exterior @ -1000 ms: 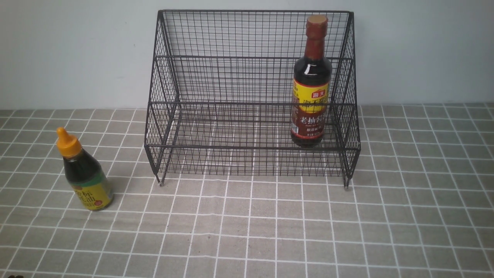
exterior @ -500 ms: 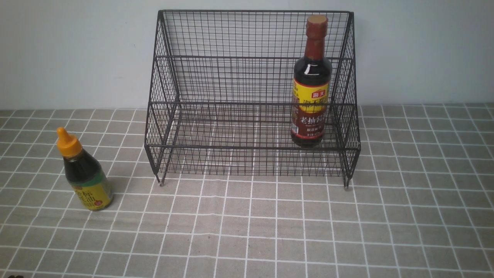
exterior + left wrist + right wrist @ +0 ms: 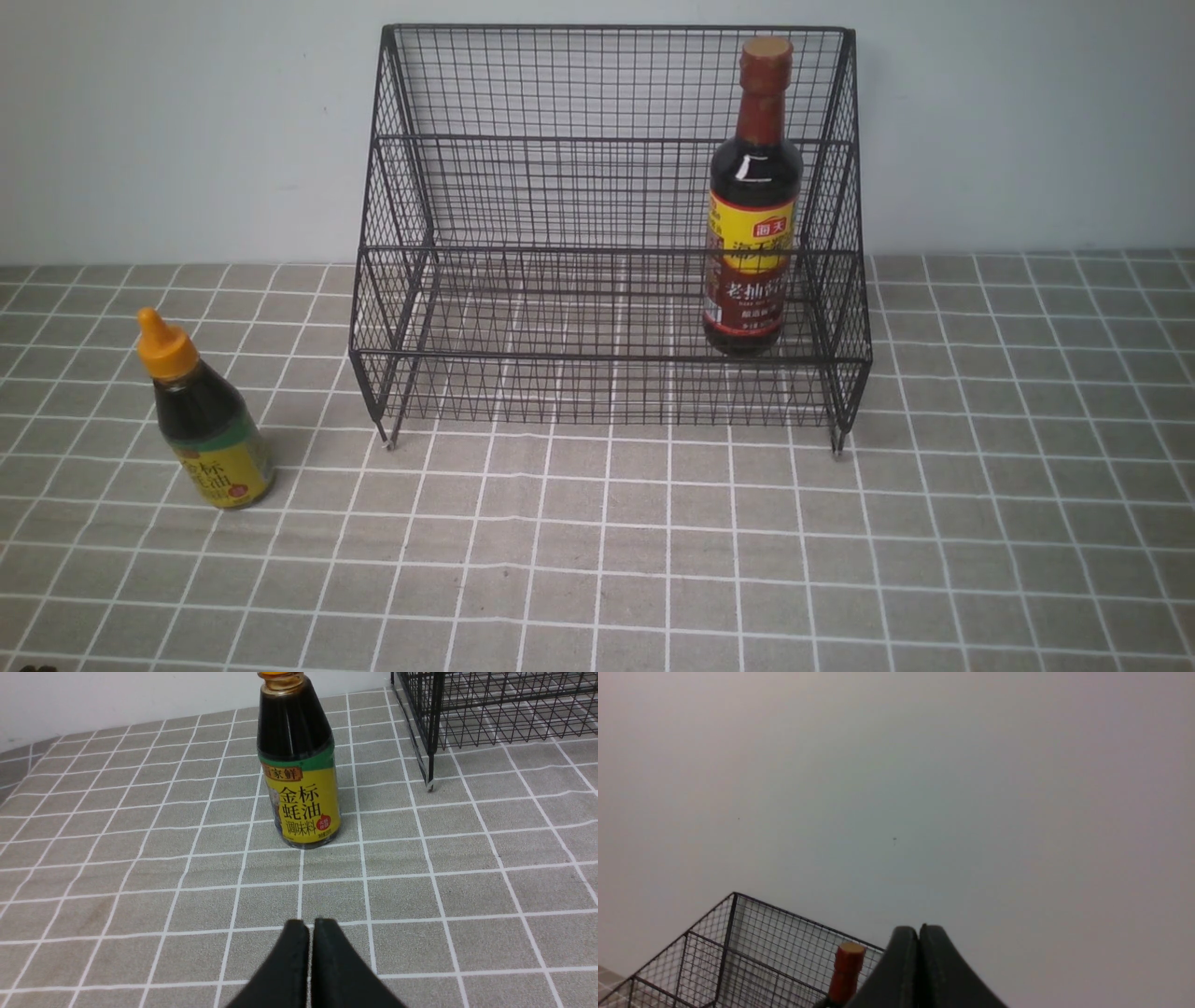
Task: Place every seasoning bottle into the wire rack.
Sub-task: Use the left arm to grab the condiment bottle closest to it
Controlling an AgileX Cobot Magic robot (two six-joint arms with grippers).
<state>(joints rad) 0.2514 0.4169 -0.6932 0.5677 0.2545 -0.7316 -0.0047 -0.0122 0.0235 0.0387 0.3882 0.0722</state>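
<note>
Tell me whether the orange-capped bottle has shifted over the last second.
No. The orange-capped bottle stands upright on the same squares of the checked cloth, just as far left of the wire rack as before.

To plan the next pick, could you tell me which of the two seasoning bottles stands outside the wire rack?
The short orange-capped bottle: it stands on the tablecloth left of the wire rack, while the tall brown-capped bottle stands inside it.
</note>
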